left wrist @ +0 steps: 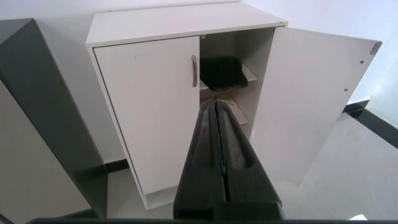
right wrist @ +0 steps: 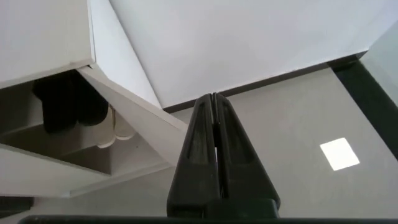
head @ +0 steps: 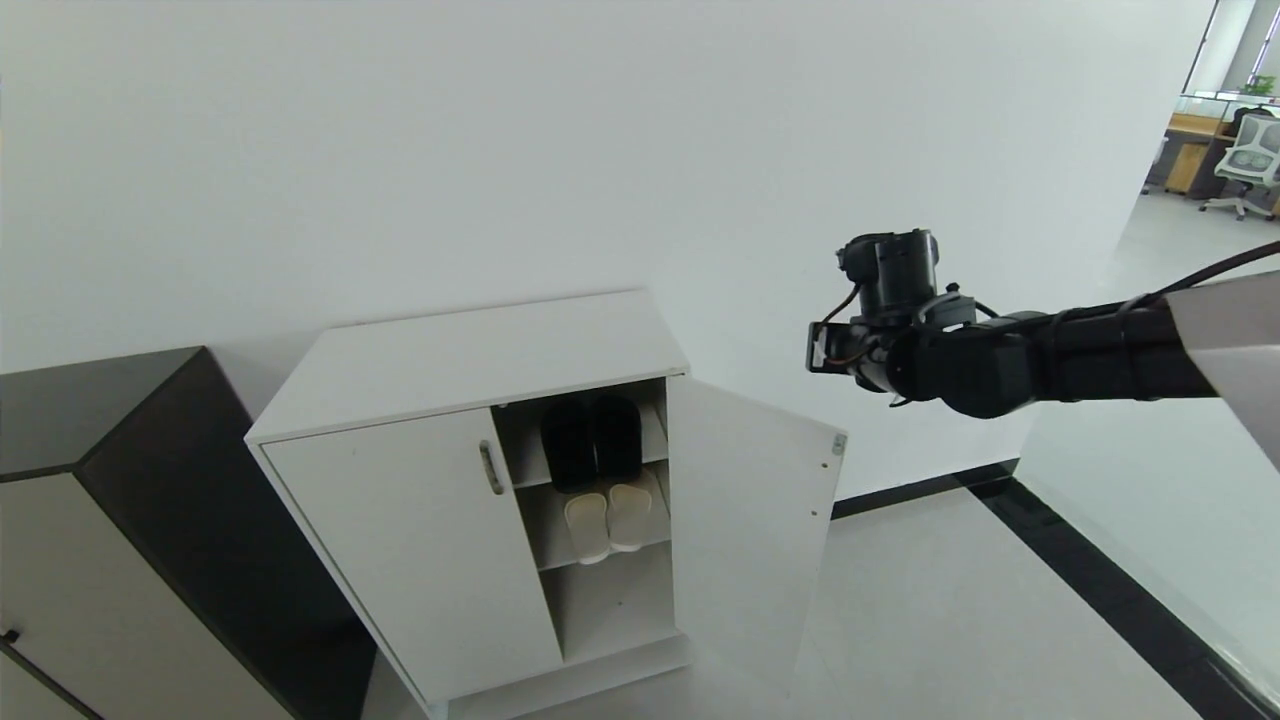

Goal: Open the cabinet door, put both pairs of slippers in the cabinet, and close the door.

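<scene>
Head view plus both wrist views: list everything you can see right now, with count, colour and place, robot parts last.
white cabinet: one, white, against the wall
left door: one, white, shut, with a metal handle
right door: one, white, swung open
black slippers: one pair, black, top shelf of the open side
cream slippers: one pair, off-white, middle shelf, below the black pair
dark cabinet: one, black with a beige front, to the left of the white cabinet
office chair: one, white, in the far room on the right
left gripper: one, black, shut and holding nothing, in front of the cabinet
right gripper: one, black, shut and holding nothing, raised beside the open door
</scene>
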You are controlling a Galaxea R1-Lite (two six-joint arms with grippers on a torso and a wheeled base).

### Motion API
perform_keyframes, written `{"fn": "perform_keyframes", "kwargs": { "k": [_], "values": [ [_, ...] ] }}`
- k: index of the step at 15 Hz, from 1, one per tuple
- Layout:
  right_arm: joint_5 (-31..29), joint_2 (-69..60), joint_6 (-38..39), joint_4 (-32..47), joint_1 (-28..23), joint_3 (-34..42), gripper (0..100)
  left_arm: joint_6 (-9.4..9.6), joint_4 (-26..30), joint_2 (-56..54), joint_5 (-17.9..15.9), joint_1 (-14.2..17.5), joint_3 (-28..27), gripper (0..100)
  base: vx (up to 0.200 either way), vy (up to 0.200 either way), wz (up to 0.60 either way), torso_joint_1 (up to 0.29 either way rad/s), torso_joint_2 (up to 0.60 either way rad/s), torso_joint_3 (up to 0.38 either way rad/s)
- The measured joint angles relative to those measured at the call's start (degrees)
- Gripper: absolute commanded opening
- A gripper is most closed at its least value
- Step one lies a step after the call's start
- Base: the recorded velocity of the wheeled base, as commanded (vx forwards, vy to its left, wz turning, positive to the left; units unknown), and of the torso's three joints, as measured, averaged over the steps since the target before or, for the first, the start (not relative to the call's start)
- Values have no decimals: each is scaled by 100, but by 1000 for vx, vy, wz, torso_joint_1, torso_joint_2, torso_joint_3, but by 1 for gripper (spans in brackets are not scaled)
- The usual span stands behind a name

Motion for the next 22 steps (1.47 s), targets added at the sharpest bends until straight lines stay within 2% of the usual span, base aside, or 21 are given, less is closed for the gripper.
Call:
{"fn": "perform_keyframes", "kwargs": {
  "k": [6,15,18,22],
  "values": [
    [132,881,180,-7,-236,-425,0,2,0,0,0,0,0,0,0,0,0,0,0,0],
    [132,1341,213,-5,-245,-406,0,2,0,0,-1,-2,0,0,0,0,0,0,0,0],
    [126,1245,228,-7,-174,-207,0,2,0,0,-1,-2,0,0,0,0,0,0,0,0],
    [112,824,378,-139,163,466,0,2,0,0,0,-2,0,0,0,0,0,0,0,0]
  ]
}}
